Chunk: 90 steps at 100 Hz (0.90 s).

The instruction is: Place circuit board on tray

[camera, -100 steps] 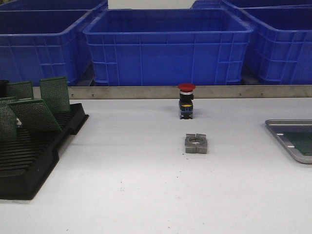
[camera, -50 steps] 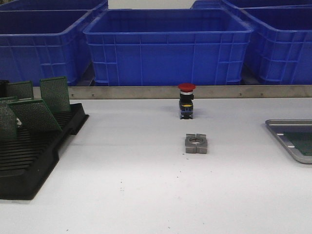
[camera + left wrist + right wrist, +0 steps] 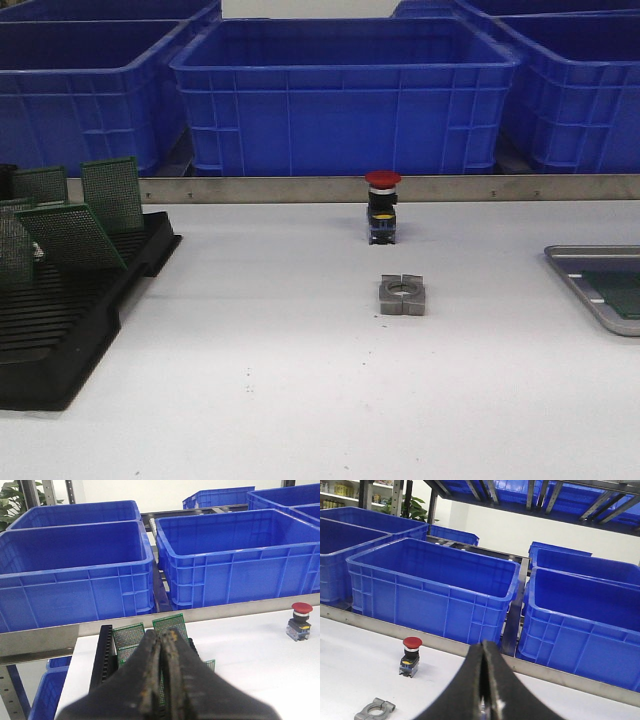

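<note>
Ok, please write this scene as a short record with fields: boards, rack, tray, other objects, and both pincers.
boards: green perforated circuit boards standing tilted in the rack; one more lies in the tray
rack: black slotted plastic rack, table left
tray: shallow grey metal tray, table right edge, partly out of view
other objects: red-capped push button; grey metal clamp block in front of it
left pincer: shut, empty
right pincer: shut, empty

Grey rimmed tray (image 3: 575, 275) far right, green circuit board (image 3: 618, 292) flat inside
</note>
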Motion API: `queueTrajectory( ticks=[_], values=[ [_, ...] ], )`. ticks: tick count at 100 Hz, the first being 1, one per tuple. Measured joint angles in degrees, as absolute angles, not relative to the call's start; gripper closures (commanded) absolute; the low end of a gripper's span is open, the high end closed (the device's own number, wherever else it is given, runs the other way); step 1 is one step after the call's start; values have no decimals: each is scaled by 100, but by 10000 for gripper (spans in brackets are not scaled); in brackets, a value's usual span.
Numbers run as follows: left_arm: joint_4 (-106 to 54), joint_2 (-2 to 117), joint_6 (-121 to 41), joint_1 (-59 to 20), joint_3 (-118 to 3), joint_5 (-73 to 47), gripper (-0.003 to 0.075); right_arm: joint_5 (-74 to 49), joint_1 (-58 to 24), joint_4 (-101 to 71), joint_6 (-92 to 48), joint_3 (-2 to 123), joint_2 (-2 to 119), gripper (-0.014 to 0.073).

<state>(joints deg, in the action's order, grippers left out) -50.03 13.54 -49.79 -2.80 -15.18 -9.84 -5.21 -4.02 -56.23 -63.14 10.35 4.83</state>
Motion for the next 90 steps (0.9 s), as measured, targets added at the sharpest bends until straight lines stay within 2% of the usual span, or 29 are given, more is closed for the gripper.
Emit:
queueTrajectory(
  ticks=[38, 48, 55, 74, 90],
  values=[
    [-4983, 1318, -4979, -280, -1508, -973, 737, -521, -402, -5623, -6314, 1035, 483, 653],
    [-4518, 1210, -4901, -280, -1413, -883, 737, -521, -402, -5623, -6314, 1035, 483, 653],
    [-3896, 1122, -4380, -280, -1301, -773, 737, -531, -402, -5623, -6314, 1035, 483, 653],
    [-1361, 690, -1719, -280, -789, -632, 737, -531, -402, -5623, -6314, 1035, 483, 653],
    [-477, 209, -680, -280, -35, -569, 737, -531, -402, -5623, -6328, 1035, 483, 653]
  ],
)
